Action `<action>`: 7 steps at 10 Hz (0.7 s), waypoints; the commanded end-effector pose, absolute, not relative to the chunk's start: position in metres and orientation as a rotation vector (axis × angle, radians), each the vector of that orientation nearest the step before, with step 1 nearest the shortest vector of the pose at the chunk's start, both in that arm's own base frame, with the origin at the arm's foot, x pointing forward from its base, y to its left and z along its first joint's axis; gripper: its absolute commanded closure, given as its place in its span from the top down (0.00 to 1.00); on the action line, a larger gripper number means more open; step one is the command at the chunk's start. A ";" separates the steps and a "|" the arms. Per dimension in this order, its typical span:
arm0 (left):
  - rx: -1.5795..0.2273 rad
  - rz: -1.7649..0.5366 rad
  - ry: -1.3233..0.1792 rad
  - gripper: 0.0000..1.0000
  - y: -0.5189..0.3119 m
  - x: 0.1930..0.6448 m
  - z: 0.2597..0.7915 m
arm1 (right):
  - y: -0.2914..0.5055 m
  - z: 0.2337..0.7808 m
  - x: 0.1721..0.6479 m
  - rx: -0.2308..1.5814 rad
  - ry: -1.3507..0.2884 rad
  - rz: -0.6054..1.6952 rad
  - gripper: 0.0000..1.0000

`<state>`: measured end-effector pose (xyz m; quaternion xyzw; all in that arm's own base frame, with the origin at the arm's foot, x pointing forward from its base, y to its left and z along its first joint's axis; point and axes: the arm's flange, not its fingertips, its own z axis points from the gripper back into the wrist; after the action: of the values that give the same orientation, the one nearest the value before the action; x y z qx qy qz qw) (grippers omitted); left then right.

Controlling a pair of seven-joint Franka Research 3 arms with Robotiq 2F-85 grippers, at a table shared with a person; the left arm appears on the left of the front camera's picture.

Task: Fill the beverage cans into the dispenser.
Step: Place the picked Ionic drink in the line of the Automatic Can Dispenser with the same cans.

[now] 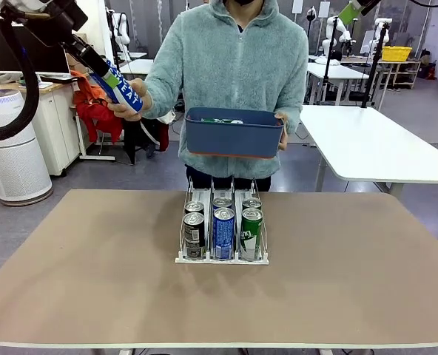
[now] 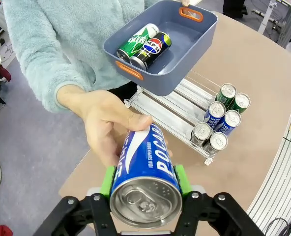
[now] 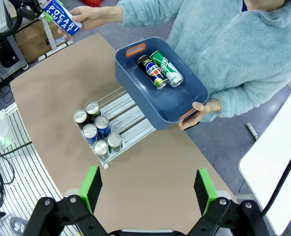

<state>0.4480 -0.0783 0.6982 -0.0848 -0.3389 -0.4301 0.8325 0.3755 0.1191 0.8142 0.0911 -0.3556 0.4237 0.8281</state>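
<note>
We see the left gripper (image 2: 144, 181) clamped on a blue can (image 2: 141, 155) that the person's hand (image 2: 105, 129) holds too, and the right gripper (image 3: 148, 189) spread wide apart.

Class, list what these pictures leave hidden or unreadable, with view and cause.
- Front view: cans in the blue tub, behind its wall.
- Front view: rear cans' labels in the dispenser, behind the front row.
- Left wrist view: Pocari Sweat can's far end, covered by the person's hand.

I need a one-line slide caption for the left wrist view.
Left tool grips a blue-and-white can the person's hand also holds.
</note>
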 end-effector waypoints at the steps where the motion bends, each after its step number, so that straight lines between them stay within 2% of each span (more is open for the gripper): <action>1: -0.186 -0.912 -0.726 0.00 -0.076 0.447 0.698 | 0.119 0.813 0.375 0.190 -0.751 0.905 1.00; 7: -0.186 -0.912 -0.726 0.00 -0.076 0.447 0.698 | 0.119 0.813 0.375 0.190 -0.751 0.905 1.00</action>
<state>0.4482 -0.0784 0.6977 -0.0850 -0.3383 -0.4302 0.8327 0.3755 0.1191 0.8142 0.0911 -0.3556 0.4237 0.8281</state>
